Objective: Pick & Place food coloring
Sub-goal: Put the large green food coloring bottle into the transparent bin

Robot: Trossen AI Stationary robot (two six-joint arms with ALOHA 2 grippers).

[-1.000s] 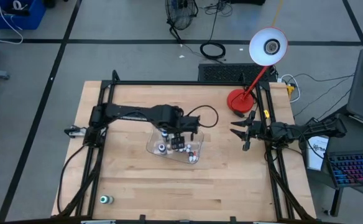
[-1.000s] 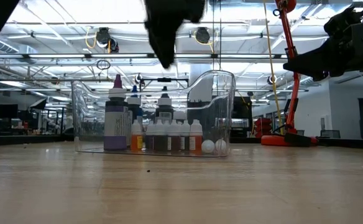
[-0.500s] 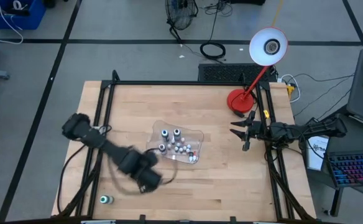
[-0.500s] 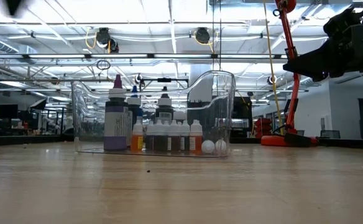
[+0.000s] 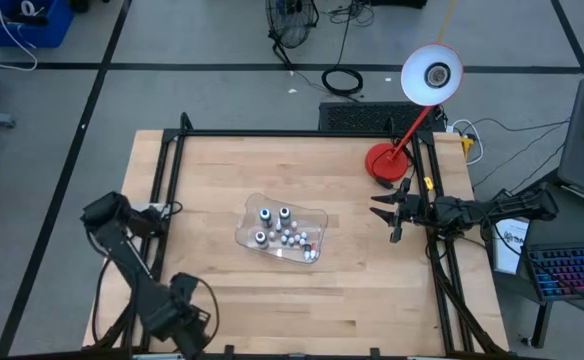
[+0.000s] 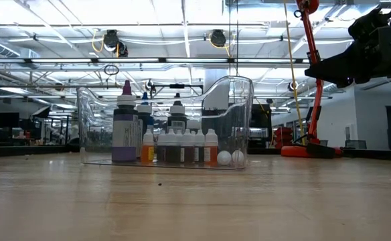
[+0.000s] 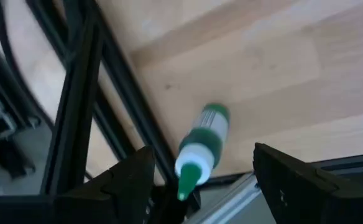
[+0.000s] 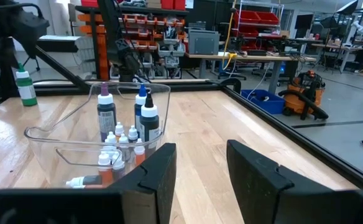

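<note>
**Left arm straddles a stray green-capped bottle at the table's corner**

From above: the clear tray (image 5: 317, 215) sits at the middle of the table (image 5: 352, 290), with a cluster of tiny food coloring bottles (image 5: 290, 238) inside it. The left gripper (image 5: 184, 328) is down at about seven o'clock from the tray, right at the near-left corner, and the arm's bulk hides whatever lies under it. The right gripper (image 5: 392, 212) waits at three o'clock from the tray, well apart from it, beside the red lamp (image 5: 384, 163).

From table height: the tray's bottles stand upright in a row, three taller ones behind the short ones, with two small white caps at the row's right end. Only the right arm shows, hanging high at two o'clock.

From the left wrist: a green-capped bottle (image 7: 201, 149) stands between the two dark fingers (image 7: 128, 180), which are spread wide of it on both sides and touch nothing. It stands just beside the black frame rail (image 7: 107, 99).

From the right wrist: that arm's fingers (image 8: 163, 171) stand a little apart with nothing between them; the same stray bottle shows far off at ten o'clock of the tray.

The bottle looks light, hard and smooth, so it would likely tip or skid if nudged. The sound hold is probably across the green body below the cap, squarely, with a gentle squeeze.
</note>
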